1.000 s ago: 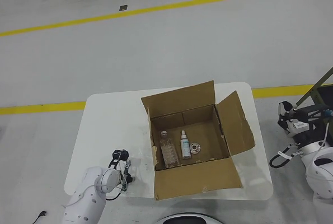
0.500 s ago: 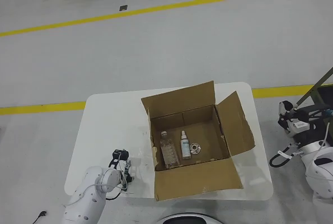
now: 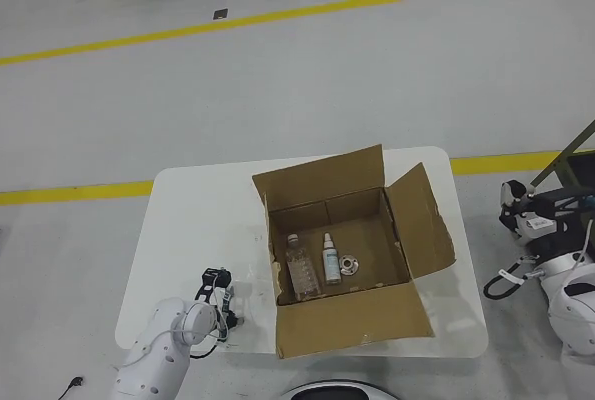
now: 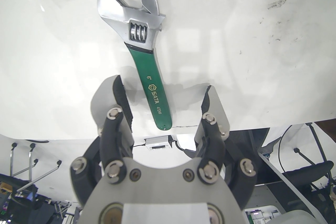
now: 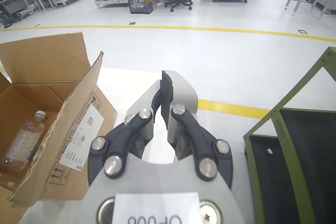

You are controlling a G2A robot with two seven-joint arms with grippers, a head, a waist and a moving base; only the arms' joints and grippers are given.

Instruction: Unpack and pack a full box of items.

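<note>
one wrench (image 4: 141, 57) lies flat on the white worktop (image 3: 197, 230), beside the open box (image 3: 422, 220) but apart from it. the end of its green handle comes very close to the worktop's near edge. the left pincer (image 4: 164, 88) hangs just over this handle with its fingers spread apart, one on each side, and it holds nothing.

i cannot say for sure if the wrench is being put down or picked up. if it is a pick, i think the fingers should close across the green handle, which is narrow and has some grip, and not across the smooth steel head. the handle sits nearer to one pad (image 4: 120, 96) than to the other, so the pincer should centre itself first. otherwise the closing finger may push the wrench toward the edge and off it. the pads also need to go low enough, almost touching the worktop, because the tool is thin.

the right pincer (image 5: 164, 83) stays off to the right of the worktop, fingers pressed together and empty.

now the count: one box and one wrench. three things are inside the box, side by side on its floor: one clear bottle (image 3: 301, 268), one small spray bottle (image 3: 331, 258) and one little round piece (image 3: 349, 264) that i cannot identify.
</note>
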